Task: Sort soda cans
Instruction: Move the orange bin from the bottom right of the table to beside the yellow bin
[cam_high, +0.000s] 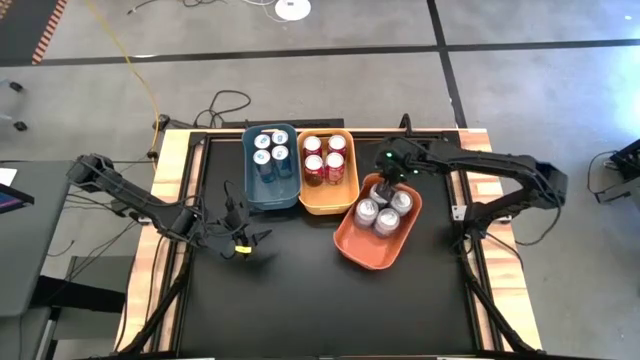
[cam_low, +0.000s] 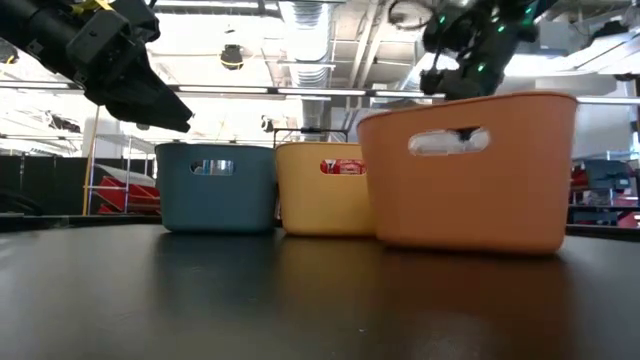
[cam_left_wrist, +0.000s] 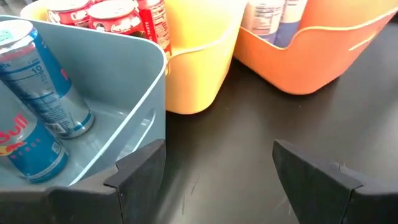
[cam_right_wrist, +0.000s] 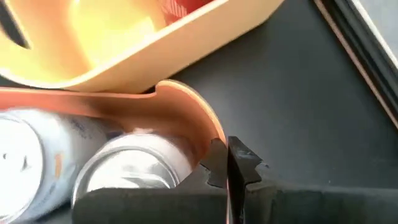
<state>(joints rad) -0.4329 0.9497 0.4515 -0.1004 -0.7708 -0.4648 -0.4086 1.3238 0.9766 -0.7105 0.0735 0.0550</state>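
**Cans sorted by colour into three bins**

The right gripper (cam_high: 386, 178) is seen over the far corner of the orange bin (cam_high: 347, 243). In the right wrist view its fingers (cam_right_wrist: 239, 165) are pressed close together, with the orange bin's rim pinched between them. They sit on the bin's curved rim, right beside a silver-grey can (cam_right_wrist: 134, 168).

The left gripper (cam_high: 240, 236) is held low over the black table (cam_high: 300, 300), near the front of the blue bin (cam_high: 249, 190). Its fingers (cam_left_wrist: 140, 171) are spread wide apart, and nothing is held in them.

Four silver-grey cans (cam_high: 384, 207) are stood together in the orange bin, which is turned at an angle. Four red cans (cam_high: 325, 159) are kept in the yellow bin (cam_high: 318, 205) in the middle. Four blue cans (cam_high: 271, 147) are kept in the blue bin. The blue and yellow bins are set side by side, touching. The orange bin is placed just beside the yellow one.
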